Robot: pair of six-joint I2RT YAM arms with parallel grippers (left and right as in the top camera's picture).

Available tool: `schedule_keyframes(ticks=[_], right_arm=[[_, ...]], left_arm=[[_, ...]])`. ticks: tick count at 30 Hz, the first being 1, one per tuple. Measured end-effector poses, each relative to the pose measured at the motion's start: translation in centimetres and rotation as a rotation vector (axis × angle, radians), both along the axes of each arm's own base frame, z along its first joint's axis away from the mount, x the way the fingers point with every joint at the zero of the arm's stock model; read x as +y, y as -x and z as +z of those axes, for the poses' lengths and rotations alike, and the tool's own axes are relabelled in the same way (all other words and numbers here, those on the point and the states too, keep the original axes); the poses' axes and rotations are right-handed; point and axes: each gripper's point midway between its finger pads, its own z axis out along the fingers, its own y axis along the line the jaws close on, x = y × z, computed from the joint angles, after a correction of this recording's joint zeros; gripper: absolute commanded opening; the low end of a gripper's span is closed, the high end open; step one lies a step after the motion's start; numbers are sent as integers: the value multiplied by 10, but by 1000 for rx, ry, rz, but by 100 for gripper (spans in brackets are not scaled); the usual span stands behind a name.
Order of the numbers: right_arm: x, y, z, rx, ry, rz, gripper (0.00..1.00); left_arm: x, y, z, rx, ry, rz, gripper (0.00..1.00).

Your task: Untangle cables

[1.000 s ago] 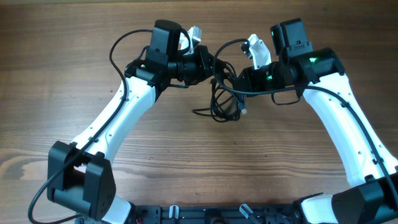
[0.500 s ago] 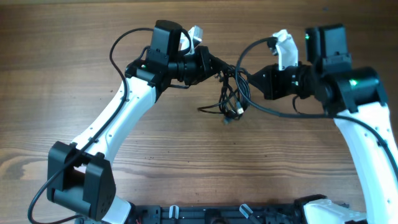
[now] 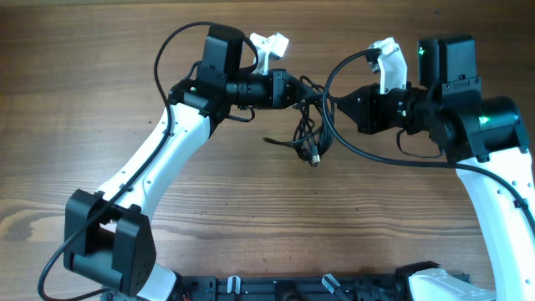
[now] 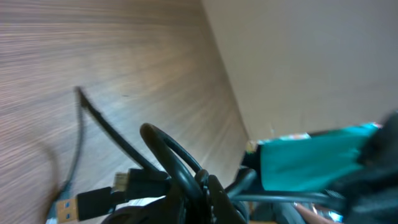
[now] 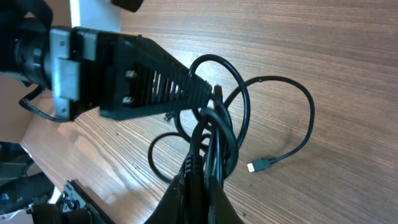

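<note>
A small metal-tipped plug [image 5: 260, 165] and a loose loop are seen hanging lowest from the bundle of thin black cables [image 3: 308, 130]. The bundle is held over the middle of the brown wood-grain bench [image 3: 251, 217], between the two arms. Whether the lowest loops touch the wood cannot be told. The bundle's right side is grasped by the clenched jaws of the black right gripper [image 3: 337, 104]. Slightly farther back, its upper strands are pinched in the closed jaws of the black left gripper [image 3: 298, 90].
</note>
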Motion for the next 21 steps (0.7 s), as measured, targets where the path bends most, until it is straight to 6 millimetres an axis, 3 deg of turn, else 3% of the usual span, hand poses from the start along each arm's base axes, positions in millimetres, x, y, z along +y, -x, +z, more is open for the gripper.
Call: schedule_keyframes(ticks=[7, 14, 21], right_arm=[[-1, -11, -17, 54, 5, -10, 4], [3, -18, -16, 39, -8, -9, 4], [6, -18, -15, 43, -25, 0, 4]], left_arm=[[-23, 22, 7, 2, 36, -90, 28], [-53, 60, 16, 12, 82, -232, 31], [-51, 51, 3, 17, 17, -159, 30]])
